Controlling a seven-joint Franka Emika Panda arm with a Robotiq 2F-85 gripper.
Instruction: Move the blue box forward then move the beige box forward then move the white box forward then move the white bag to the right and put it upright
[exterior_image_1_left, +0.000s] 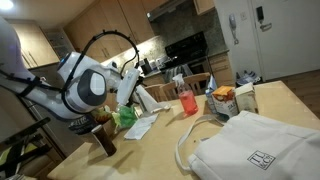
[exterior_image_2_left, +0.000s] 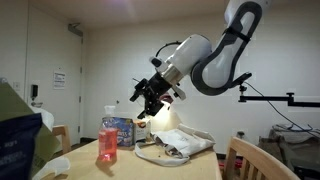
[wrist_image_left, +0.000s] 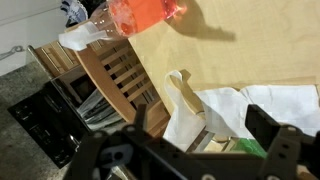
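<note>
On wooden table (exterior_image_1_left: 160, 140), white bag (exterior_image_1_left: 255, 150), red bottle (exterior_image_1_left: 187, 100), kitchen cabinets (exterior_image_1_left: 100, 20) behind, jaws released, empty

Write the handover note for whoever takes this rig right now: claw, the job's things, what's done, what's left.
Claw: open, empty, raised above the table, touching nothing.
Blue box: standing beside the red bottle.
White box, orange face showing, and beige box: side by side beyond the bag.
White bag: lying flat, not upright.
Done: nothing that shows.
Left: probably everything: blue, beige and white boxes forward, then the bag right and stood up.
</note>
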